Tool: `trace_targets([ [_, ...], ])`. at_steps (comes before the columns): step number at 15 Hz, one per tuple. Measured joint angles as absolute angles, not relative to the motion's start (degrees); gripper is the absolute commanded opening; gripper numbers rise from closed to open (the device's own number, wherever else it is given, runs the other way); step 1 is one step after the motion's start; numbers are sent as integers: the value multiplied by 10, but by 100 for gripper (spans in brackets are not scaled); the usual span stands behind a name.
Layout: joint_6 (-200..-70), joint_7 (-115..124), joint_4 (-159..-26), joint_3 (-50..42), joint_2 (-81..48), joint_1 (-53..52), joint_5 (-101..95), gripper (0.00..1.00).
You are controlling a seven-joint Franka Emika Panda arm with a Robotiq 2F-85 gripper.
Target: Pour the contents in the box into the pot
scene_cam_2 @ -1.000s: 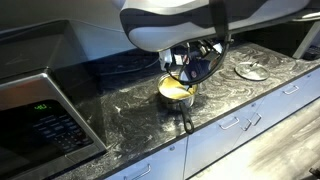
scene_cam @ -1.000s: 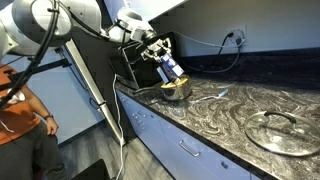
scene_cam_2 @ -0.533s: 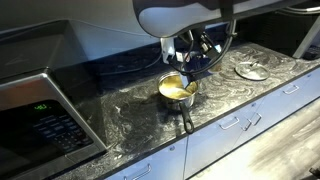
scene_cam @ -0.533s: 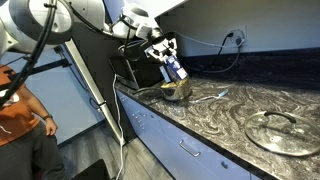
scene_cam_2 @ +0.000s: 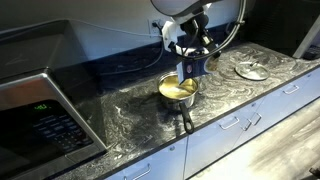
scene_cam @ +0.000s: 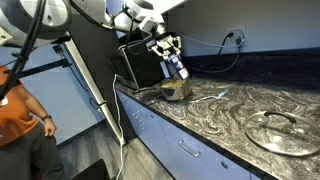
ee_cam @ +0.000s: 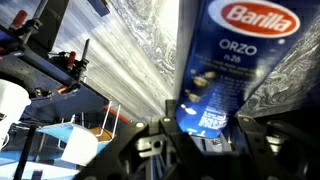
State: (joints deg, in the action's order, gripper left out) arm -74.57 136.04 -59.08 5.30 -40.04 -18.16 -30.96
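Clamping the box (scene_cam: 178, 70) between its fingers, the gripper (scene_cam: 169, 58) is holding it in the air just above the pot (scene_cam: 177, 90). The box is hanging below the fingers, leaning a little (the wrist view is showing its blue Barilla orzo print close up). The pot is sitting on the marbled countertop (scene_cam: 225, 105), its yellowish inside showing, while the glass lid (scene_cam: 272, 128) is lying well apart along the counter.

End of box (ee_cam: 236, 62) behind blurred gripper (ee_cam: 207, 133)
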Motion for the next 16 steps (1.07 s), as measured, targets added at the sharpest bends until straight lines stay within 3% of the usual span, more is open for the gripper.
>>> trace_targets([
  [16,-926,1218,-759,48,-285,-62,-143,20],
])
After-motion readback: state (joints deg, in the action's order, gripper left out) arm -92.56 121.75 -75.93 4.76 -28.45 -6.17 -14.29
